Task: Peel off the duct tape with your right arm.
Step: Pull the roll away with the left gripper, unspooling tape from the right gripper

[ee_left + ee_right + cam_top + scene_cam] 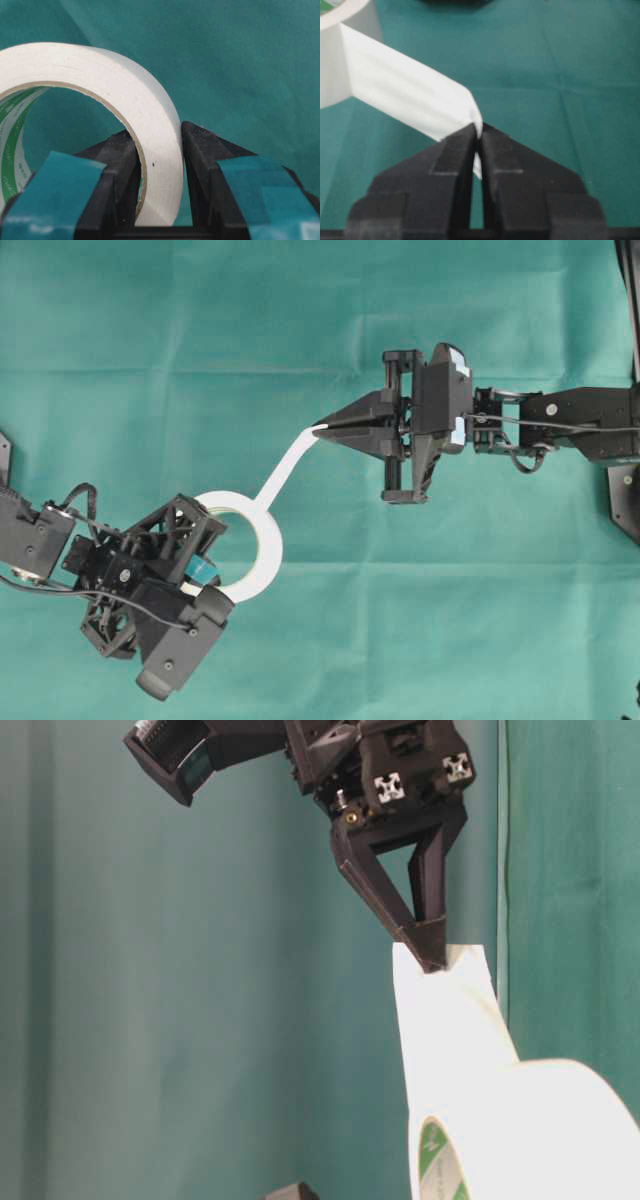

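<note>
White duct tape [150,130] with green-printed core, black grippers, teal pads [55,190], teal-green cloth [150,360]

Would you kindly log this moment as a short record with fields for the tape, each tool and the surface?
tape roll: duct tape, white, held roughly flat, green print inside its core
peeled strip: strip stretched from the roll to the right tool
left tool: left tool clamped across the roll's wall
right tool: right tool shut on the strip's end
surface: green cloth
</note>
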Motion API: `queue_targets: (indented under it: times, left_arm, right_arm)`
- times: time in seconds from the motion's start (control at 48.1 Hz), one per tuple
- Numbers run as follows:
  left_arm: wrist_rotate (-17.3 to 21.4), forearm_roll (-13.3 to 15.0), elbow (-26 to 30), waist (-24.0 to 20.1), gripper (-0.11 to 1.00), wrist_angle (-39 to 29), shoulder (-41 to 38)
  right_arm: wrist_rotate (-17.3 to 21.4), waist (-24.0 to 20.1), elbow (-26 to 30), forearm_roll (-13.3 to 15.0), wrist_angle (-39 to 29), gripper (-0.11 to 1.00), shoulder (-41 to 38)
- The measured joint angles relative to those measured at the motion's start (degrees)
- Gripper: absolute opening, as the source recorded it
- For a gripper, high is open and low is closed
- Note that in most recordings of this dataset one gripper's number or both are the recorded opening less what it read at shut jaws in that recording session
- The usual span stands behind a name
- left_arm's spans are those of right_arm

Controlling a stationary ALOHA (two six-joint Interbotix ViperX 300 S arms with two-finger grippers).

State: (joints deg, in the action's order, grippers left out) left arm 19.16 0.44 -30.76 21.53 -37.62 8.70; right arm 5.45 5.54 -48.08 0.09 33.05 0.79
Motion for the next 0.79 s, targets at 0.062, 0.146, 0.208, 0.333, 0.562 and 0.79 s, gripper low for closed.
queue_targets:
  times: [0.062, 0.146, 0.208, 0.333, 0.562, 0.79]
  left_arm:
    - [1.23, 0.00, -0.09, 0.53, 0.22, 0.00, 0.00]
    - [2.99, 0.00, -0.18, 2.02, 0.22, 0.18, 0.00]
    - [3.34, 0.00, -0.18, 2.46, 0.22, 0.26, 0.00]
    - [4.31, 0.00, -0.35, 2.90, 0.22, 0.35, 0.00]
    - [5.63, 0.00, -0.70, 5.71, 0.21, 2.29, 0.00]
    - [8.79, 0.00, -0.70, 8.26, 0.21, 5.54, 0.00]
  right_arm:
    - [0.00, 0.09, -0.18, 0.00, 0.00, -0.09, 0.18]
    - [0.00, 0.35, -0.18, 0.00, 0.00, -0.09, 0.09]
    - [0.00, 0.35, -0.18, 0.09, 0.00, -0.09, 0.09]
    - [0.00, 0.35, -0.18, 0.00, 0.00, -0.09, 0.18]
    - [0.00, 0.62, -0.18, 0.00, 0.00, -0.09, 0.18]
    - [0.00, 0.79, -0.44, 0.00, 0.09, -0.09, 0.26]
